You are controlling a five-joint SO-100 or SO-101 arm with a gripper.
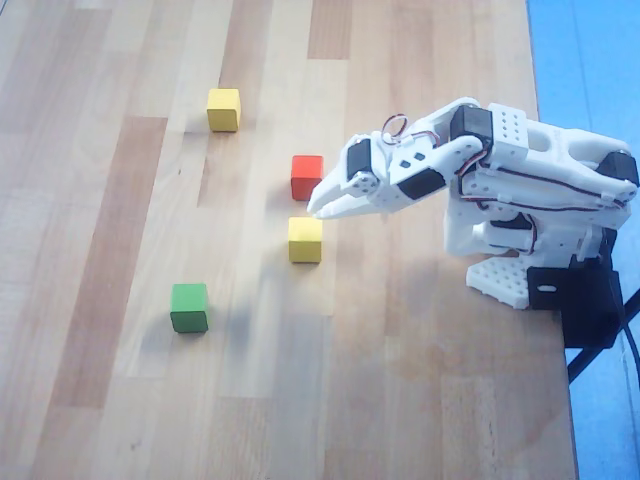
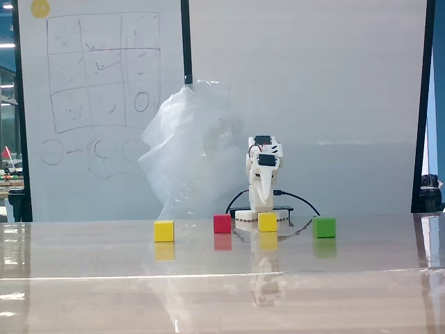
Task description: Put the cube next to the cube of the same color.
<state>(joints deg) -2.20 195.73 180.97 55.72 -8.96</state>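
From the overhead view I have the pincer [image 1: 322, 207] stretched out over the wooden surface [image 1: 120, 400], its white tips pointing left and hanging between the red cube [image 1: 307, 177] and the near yellow cube [image 1: 305, 240]. The tips look drawn together to a point with nothing between them, though at this angle I can't be fully sure whether a slim gap remains. In the fixed view the pincer [image 2: 264, 202] points downward just above the near yellow cube [image 2: 267, 222], apparently clear of it.

The near yellow cube sits on the surface just below the red cube in the overhead view, with a small gap between them. The other yellow cube [image 1: 223, 109] lies well apart, up and to the left of the red one; in the fixed view it is the leftmost block [image 2: 164, 231]. A green cube [image 1: 189, 307] stands alone toward the lower left in the overhead view, rightmost in the fixed view [image 2: 324, 227].
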